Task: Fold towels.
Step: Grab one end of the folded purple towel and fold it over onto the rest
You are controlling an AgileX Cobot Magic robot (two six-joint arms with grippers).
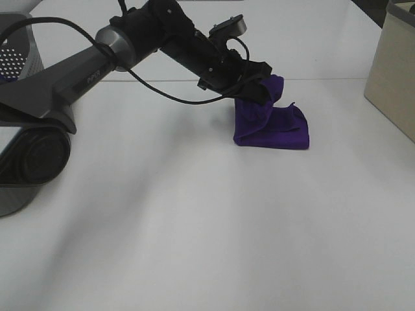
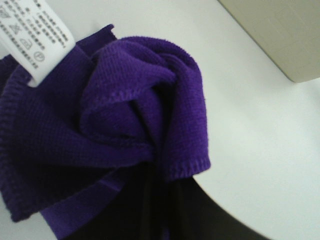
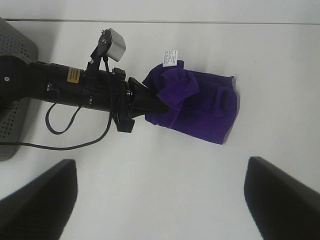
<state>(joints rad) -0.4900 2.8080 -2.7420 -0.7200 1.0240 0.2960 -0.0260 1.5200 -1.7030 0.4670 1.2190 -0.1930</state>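
A deep purple towel [image 1: 272, 126] lies bunched and partly folded on the white table [image 1: 194, 227], right of the middle. My left gripper [image 1: 262, 87] reaches across from the left and is shut on a raised fold of the towel's upper edge. The left wrist view shows the pinched cloth [image 2: 125, 115] up close, with its white care tag [image 2: 35, 35]. The right wrist view looks down from high above on the towel [image 3: 200, 107], the tag [image 3: 170, 56] and the left gripper [image 3: 160, 105]. My right gripper [image 3: 160, 162] is open and empty, well above the table.
A grey perforated basket [image 1: 16, 52] stands at the far left behind the left arm's base [image 1: 32, 155]. A beige box [image 1: 392, 71] stands at the right edge, close to the towel. It also shows in the left wrist view [image 2: 280, 35].
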